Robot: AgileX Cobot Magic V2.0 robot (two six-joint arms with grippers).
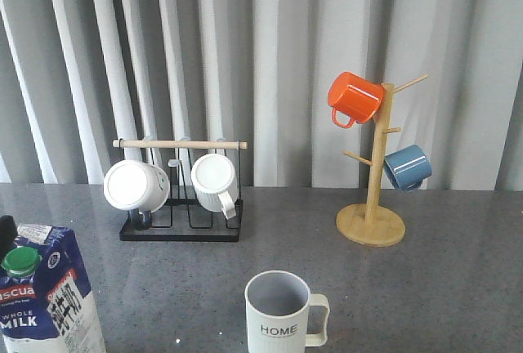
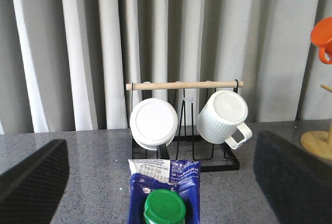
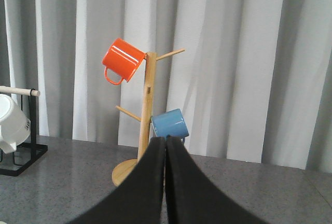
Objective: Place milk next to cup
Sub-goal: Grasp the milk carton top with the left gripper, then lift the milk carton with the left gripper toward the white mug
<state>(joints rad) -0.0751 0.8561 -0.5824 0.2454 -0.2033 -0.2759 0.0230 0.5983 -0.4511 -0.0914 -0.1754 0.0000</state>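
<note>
Blue-and-white, the milk (image 1: 45, 296) stands at the lower left of the front view, well apart from the cup (image 1: 282, 312) at bottom centre. The left fingers (image 2: 31, 182) are spread wide but still short of the carton; the right fingers (image 3: 166, 182) are pressed together, empty. It looks tall, fairly heavy, with slick, yielding sides, so I'd grip mid-body.

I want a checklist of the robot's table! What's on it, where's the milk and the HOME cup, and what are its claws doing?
Surface: grey speckled table, no spills seen.
Job's things: milk upright at the near left corner; cup upright near the middle, handle to the right, well apart from the milk.
Clutter: black rack holding two white mugs; wooden mug tree with an orange mug and a blue mug.
Grippers: left gripper open, fingers still short of the milk; right gripper shut, empty.
Cables: nothing seen.
Surroundings: grey curtain behind the table.
</note>
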